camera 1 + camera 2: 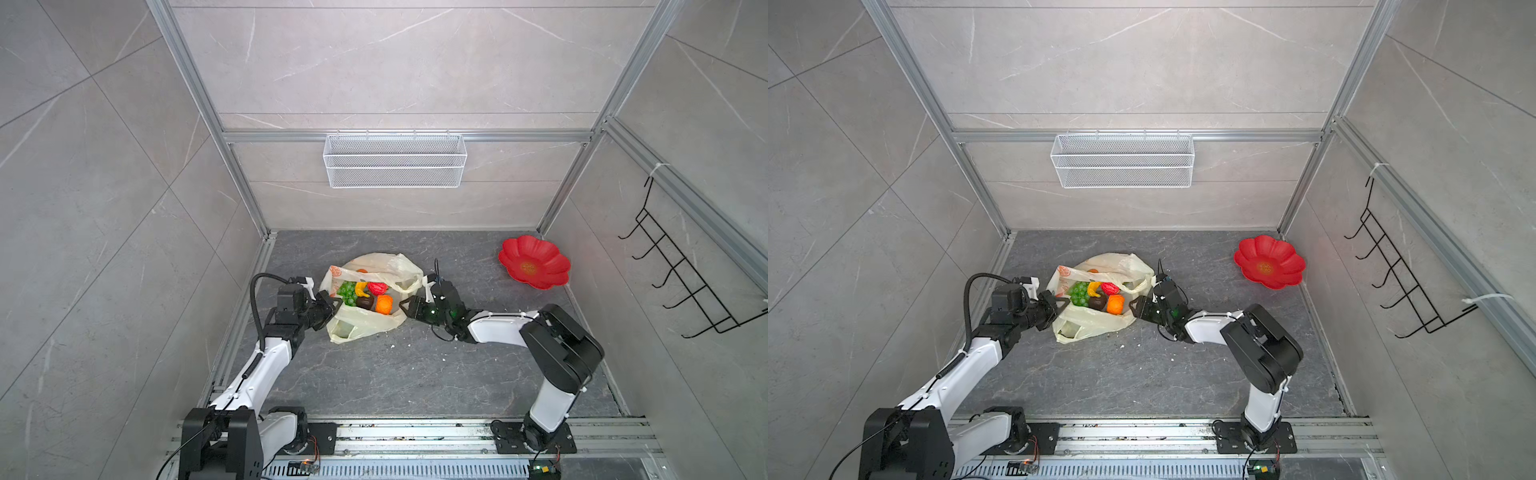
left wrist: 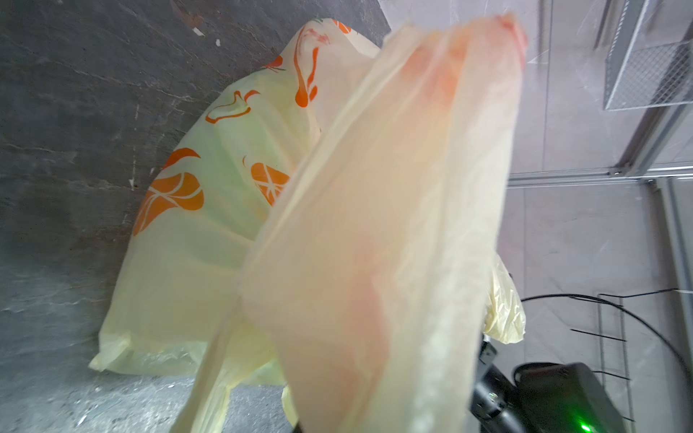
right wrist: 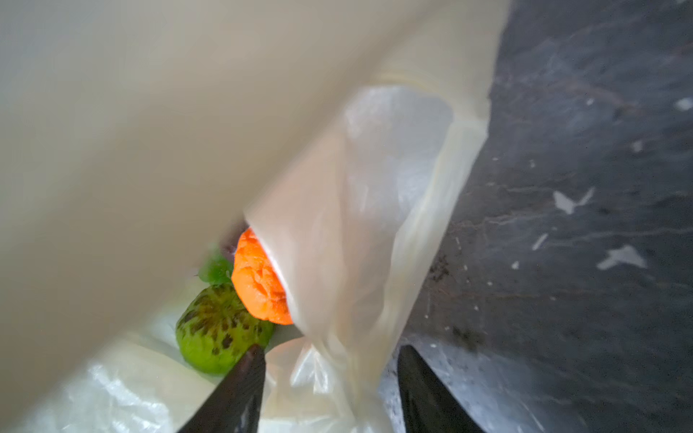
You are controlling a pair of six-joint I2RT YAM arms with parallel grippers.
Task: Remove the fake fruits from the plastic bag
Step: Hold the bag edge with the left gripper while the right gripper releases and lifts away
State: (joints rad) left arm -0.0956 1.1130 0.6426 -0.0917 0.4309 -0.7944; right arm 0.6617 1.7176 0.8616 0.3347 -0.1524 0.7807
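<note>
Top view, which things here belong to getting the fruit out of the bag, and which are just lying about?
For the job: plastic bag, grapes, yellow fruit, red fruit, brown fruit, orange.
Lying about: red dish, wire basket, hook rack.

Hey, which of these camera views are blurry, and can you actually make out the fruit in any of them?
In both top views: sharp, evenly lit, fake fruits clear inside the plastic bag. Left wrist view: near film soft, printed side crisper, no fruit visible. Right wrist view: smeared and defocused; only the orange, green bumpy fruit and a bit of the grapes show.
</note>
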